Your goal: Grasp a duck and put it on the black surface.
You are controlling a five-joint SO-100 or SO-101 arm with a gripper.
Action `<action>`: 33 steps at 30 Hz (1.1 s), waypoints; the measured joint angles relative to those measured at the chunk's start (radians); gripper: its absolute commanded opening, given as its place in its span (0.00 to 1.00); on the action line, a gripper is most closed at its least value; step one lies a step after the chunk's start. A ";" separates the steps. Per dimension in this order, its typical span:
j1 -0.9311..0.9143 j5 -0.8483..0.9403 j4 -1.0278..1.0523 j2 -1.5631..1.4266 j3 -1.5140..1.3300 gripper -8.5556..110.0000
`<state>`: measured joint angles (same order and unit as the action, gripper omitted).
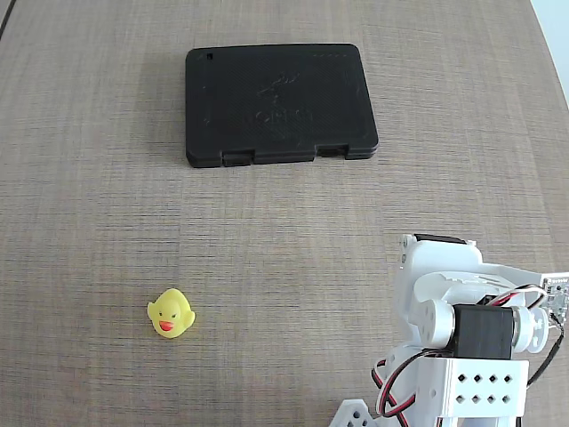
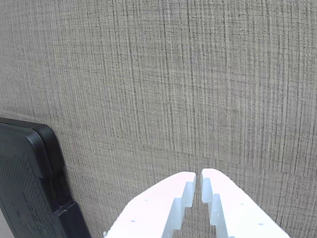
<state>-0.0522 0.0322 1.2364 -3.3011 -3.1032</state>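
Observation:
The tiny yellow duck (image 1: 170, 313) with a red-orange beak sits upright on the table at the lower left of the fixed view. The black surface (image 1: 279, 103), a flat matte slab with two notches on its near edge, lies at the top centre; its corner also shows in the wrist view (image 2: 27, 183) at the lower left. The white arm (image 1: 467, 334) is folded at the lower right of the fixed view, far from the duck. In the wrist view my gripper (image 2: 198, 181) is shut and empty over bare table. The duck is out of the wrist view.
The table (image 1: 107, 178) is a grey-brown woven-textured surface. A pale strip (image 1: 556, 27) runs along its top right edge in the fixed view. Red and black wires (image 1: 391, 382) hang by the arm's base.

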 measured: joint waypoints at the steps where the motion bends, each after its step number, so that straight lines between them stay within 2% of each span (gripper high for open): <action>1: 0.000 0.000 0.000 0.000 0.000 0.08; 5: 0.000 0.002 0.000 0.000 0.000 0.11; 11: 0.011 0.002 -0.032 0.012 0.063 0.26; 18: 0.153 0.000 -0.173 0.305 0.250 0.39; 28: 0.551 0.000 -0.241 0.848 0.515 0.41; 33: 0.663 0.000 -0.241 1.115 0.581 0.40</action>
<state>0.6105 0.0322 0.9956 -2.1859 -2.5219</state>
